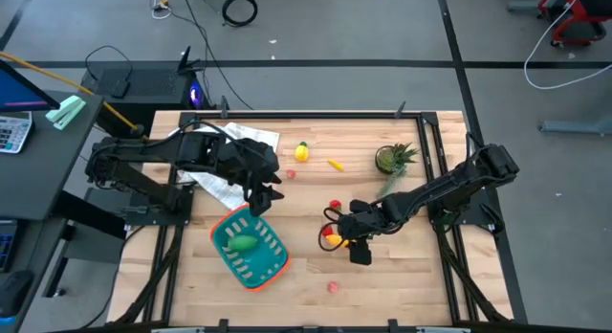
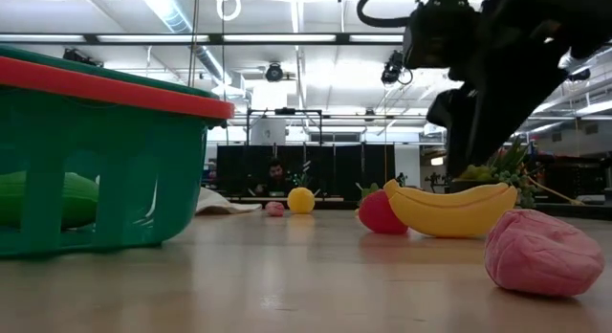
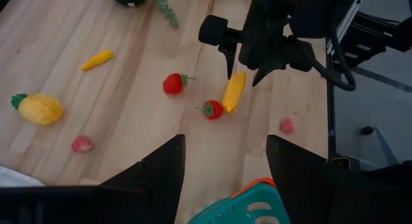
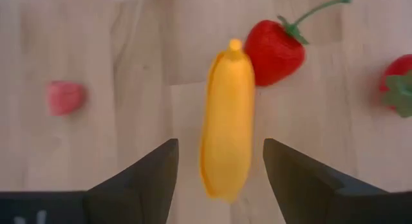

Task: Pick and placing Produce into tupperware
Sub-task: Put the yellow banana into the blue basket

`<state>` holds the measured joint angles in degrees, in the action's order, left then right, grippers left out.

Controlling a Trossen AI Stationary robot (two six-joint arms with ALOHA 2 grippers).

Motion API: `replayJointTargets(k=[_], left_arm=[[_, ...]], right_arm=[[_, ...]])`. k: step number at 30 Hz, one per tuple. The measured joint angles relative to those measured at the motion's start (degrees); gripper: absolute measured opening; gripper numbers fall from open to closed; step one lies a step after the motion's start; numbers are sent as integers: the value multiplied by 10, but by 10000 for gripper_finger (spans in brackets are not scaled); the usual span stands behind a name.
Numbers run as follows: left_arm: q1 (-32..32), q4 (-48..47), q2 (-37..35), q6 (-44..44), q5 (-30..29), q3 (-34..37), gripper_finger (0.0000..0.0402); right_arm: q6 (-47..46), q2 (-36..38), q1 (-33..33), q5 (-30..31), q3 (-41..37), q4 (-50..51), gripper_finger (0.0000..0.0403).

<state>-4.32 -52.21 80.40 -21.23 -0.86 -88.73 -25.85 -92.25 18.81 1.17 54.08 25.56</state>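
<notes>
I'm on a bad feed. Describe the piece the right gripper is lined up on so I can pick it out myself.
Find the right gripper, low over the wood table right of the tupperware. The banana lies on the table between its open fingers. It is long and plain yellow; the neighbours touching or beside it are round red strawberries.

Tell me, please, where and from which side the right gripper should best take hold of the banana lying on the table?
Probably at its middle, from straight above. The banana lies flat and long between the open right gripper, so the fingers can close across its narrow width. A red strawberry touches its tip, so stay clear of that end.
</notes>
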Motion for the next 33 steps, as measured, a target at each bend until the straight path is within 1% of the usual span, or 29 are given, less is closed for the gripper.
replayJointTargets(k=[4,9,18,24,33], left_arm=[[0,0,0,0,0,0,223],[0,1,0,-2,0,0,217],[0,1,0,-2,0,0,218],[0,1,0,-1,0,0,211],[0,1,0,0,0,0,213]], right_arm=[[1,0,1,23,-27,-31,236],[-20,0,1,22,-44,-51,236],[-25,0,1,17,-44,-91,236],[-25,0,2,11,-44,-92,236],[-25,0,2,14,-44,-95,236]])
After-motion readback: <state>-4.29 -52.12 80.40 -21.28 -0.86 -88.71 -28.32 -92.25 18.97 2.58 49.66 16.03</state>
